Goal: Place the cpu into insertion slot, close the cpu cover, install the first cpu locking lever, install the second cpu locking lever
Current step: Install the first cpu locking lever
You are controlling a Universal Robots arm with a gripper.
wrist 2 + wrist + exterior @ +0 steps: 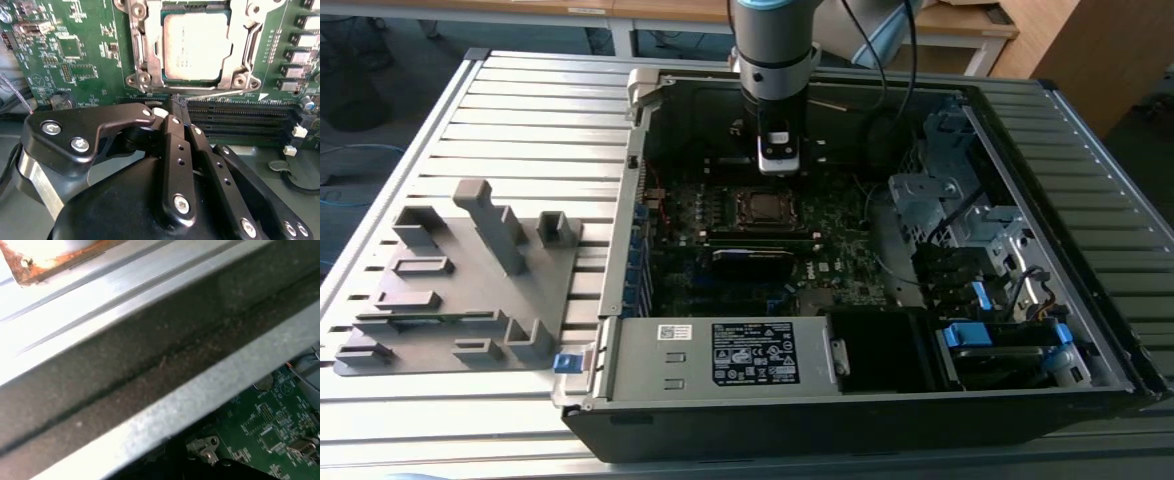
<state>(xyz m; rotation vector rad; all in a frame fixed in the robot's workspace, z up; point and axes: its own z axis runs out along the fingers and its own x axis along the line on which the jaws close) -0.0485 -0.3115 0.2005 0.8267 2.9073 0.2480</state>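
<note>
cpu [196, 46] seated in insertion slot [150, 55], cover shut.
my gripper [178, 102] closed on thin lever [220, 93] at frame centre; springy wire, prob slippery, so grip near tip.

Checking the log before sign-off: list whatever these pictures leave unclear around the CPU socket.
Second wrist view: thin silvery metal cpu cover, far side cut off by the picture's edge.
Second wrist view: thin wire lever, one end hidden behind the black gripper.
Exterior view: small square insertion slot, too small to judge latching.
</note>
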